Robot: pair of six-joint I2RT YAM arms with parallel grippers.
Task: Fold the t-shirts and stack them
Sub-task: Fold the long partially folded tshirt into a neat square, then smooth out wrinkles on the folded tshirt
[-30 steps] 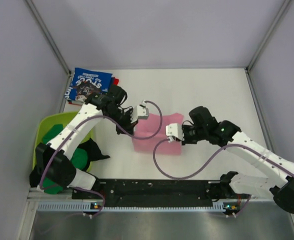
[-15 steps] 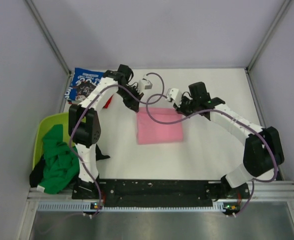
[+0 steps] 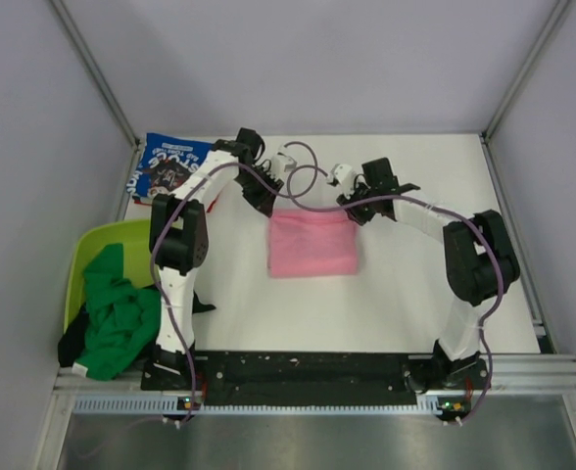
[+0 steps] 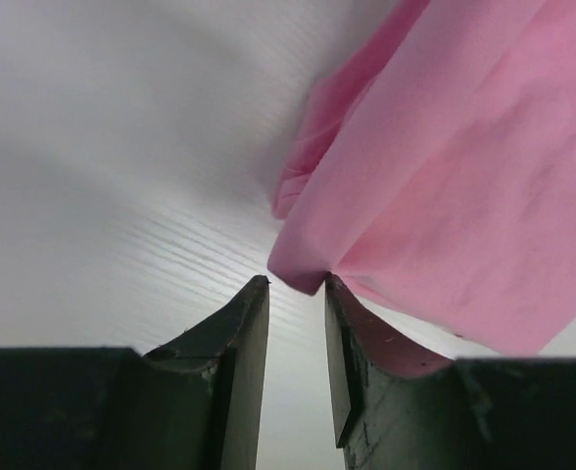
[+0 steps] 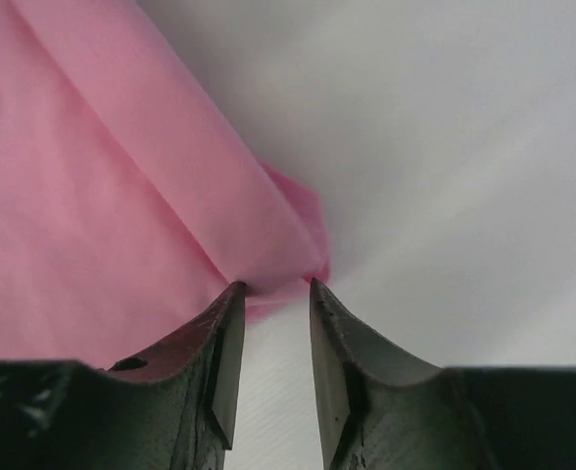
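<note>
The pink t-shirt (image 3: 312, 245) lies folded into a rectangle in the middle of the table. My left gripper (image 3: 269, 204) is at its far left corner. In the left wrist view the jaws (image 4: 296, 281) are slightly apart, and the pink corner (image 4: 464, 176) lies just at their tips. My right gripper (image 3: 356, 211) is at the far right corner. Its jaws (image 5: 275, 284) are slightly apart too, touching the pink fold (image 5: 92, 196). The blue printed t-shirt (image 3: 173, 166) lies folded at the far left. The green t-shirt (image 3: 117, 313) and a black one (image 3: 70, 345) are heaped in the tub.
The lime-green tub (image 3: 90, 245) stands at the left edge by the left arm's base. Black cloth (image 3: 200, 305) pokes out beside it. Grey walls close the table in at the left, back and right. Purple cables loop over both arms.
Both arms swept from the near side to the far side with the pink shirt's edge, folding it over. The grippers now rest at its far corners with jaws apart.
</note>
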